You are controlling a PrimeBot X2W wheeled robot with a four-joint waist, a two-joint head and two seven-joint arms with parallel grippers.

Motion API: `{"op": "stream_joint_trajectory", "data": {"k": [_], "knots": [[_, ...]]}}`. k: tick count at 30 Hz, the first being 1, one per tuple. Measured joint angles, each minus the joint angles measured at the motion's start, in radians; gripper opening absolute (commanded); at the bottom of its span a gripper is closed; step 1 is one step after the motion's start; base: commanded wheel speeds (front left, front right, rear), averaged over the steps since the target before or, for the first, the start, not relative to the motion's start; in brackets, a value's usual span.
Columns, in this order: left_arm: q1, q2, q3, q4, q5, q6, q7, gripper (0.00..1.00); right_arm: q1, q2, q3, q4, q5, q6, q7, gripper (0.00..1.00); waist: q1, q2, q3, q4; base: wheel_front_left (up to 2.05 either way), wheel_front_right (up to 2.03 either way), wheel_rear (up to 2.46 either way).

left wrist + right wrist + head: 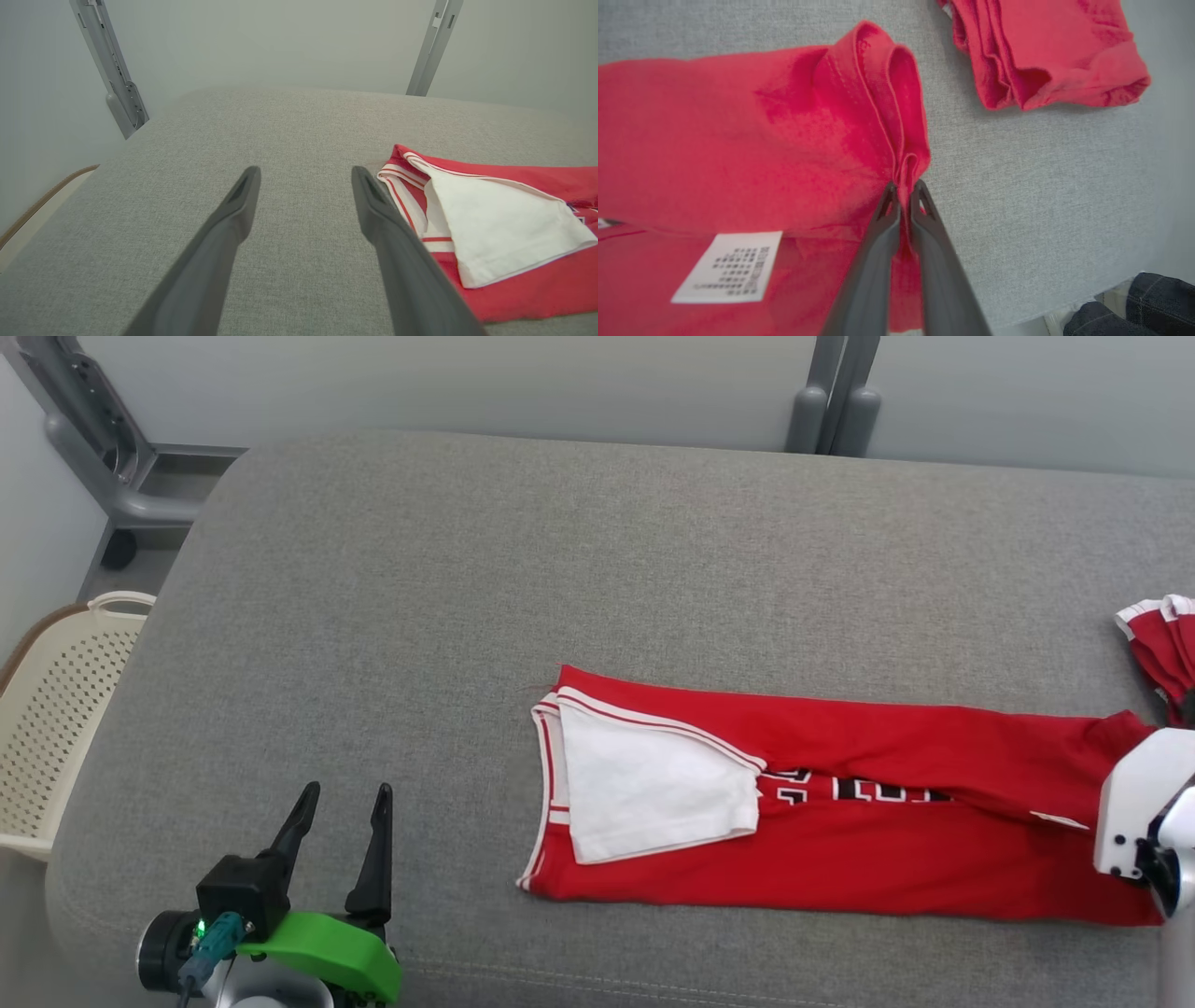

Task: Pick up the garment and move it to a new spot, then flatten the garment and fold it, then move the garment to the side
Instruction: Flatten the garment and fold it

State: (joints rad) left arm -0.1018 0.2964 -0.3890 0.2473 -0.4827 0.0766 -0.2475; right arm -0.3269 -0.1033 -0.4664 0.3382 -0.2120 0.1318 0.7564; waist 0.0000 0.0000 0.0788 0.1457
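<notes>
Our right gripper point(903, 189) pinches a fold at the right end of the garment point(840, 840); the left gripper point(346, 789) stands spread. We judge it light and limp, best gripped at the hems.

So the left gripper point(306, 177) has its two dark fingers spread wide, hanging over the grey cushion point(280, 121). The red garment point(514, 289) lies just right of the right finger, with a white fold point(495, 233) on top. It's not touching. Two grey metal posts point(117, 84) stand way out ahead.
</notes>
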Motion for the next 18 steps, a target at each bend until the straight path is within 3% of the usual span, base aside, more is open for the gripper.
{"op": "stream_joint_trajectory", "data": {"k": [13,18], "knots": [[0.019,0.006,-0.006,-0.002,-0.011,0.007,0.003,1.0,0.064,-0.076,-0.049,-0.226,0.016,0.0,0.081,0.0,0.0,0.0,-0.035,-0.022,0.0,0.0,0.0],[0.024,0.006,-0.014,0.002,-0.014,0.007,0.004,1.0,0.086,-0.059,0.02,-0.262,0.048,0.0,0.126,0.0,0.0,0.0,-0.049,-0.022,0.0,0.0,0.0]]}}
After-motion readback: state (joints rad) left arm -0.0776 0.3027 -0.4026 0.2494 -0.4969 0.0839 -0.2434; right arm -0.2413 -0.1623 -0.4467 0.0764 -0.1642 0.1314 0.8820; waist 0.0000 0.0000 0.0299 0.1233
